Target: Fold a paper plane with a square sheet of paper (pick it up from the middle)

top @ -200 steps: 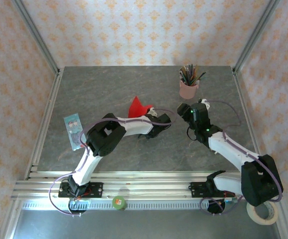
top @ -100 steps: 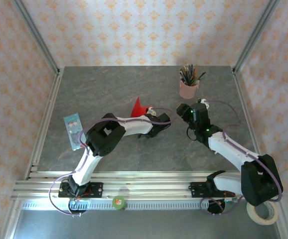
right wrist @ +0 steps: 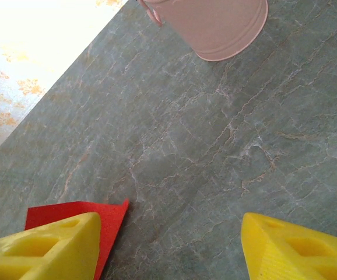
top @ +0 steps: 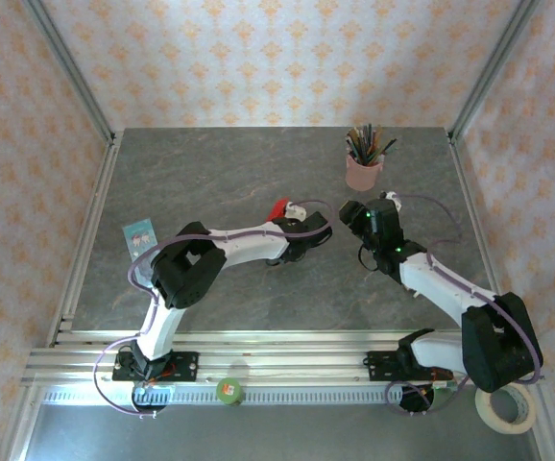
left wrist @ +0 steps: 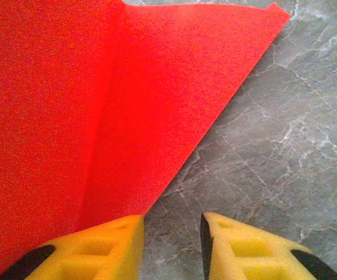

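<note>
The square sheet of paper (left wrist: pixel 98 105) has been lowered to the table (left wrist: pixel 285 146) and released by the left gripper (left wrist: pixel 172 227), now part-open on nothing. It is found ahead-left of that gripper, its crease running away. The right gripper (right wrist: pixel 169 233) is held wide and empty beside its corner.

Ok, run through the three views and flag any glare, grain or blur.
Top external: even light, sharp, only faint shadows on the table. Left wrist: the red paper looks oversaturated and grainy. Right wrist: the wall at upper left is blown out to near white.
</note>
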